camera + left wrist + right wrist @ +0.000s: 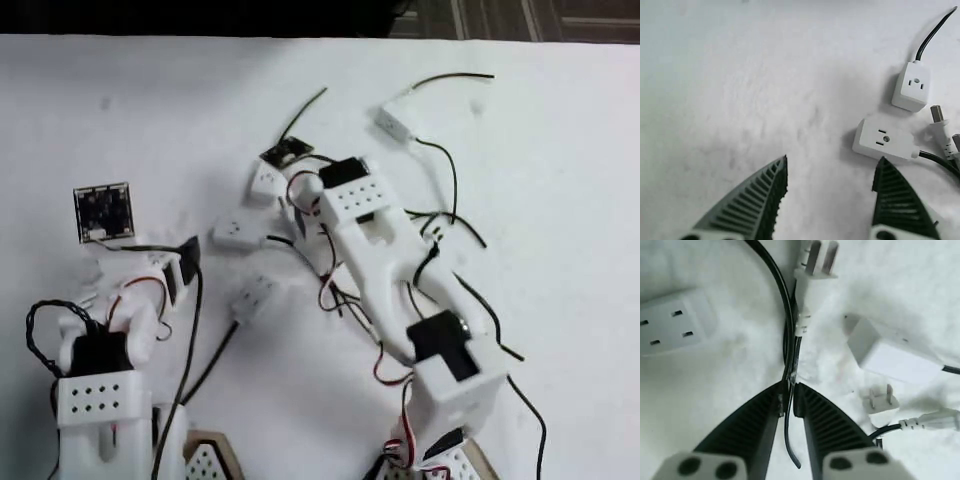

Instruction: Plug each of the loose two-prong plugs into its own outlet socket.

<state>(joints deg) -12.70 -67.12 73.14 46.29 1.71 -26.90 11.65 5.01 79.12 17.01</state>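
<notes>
My right gripper (788, 387) is shut on the thin cable of a white two-prong plug (816, 262), which lies on the table just beyond the fingertips, prongs pointing away. A thick black cable (775, 285) runs beside it. A white outlet socket (672, 322) lies to one side of the plug, a white socket block (890, 356) and a second loose plug (880, 402) to the other. My left gripper (834, 159) stands open over bare table. Two white outlet sockets (912, 85) (882, 140) and a loose plug (940, 122) lie off to its side.
In the high view several white sockets (237, 232) (255, 293) (395, 122) and black cables lie scattered mid-table around the right arm (370, 250). A small circuit board (103, 210) sits at the left, another (285, 152) near the centre back. The table's far edge (200, 38) runs across the top.
</notes>
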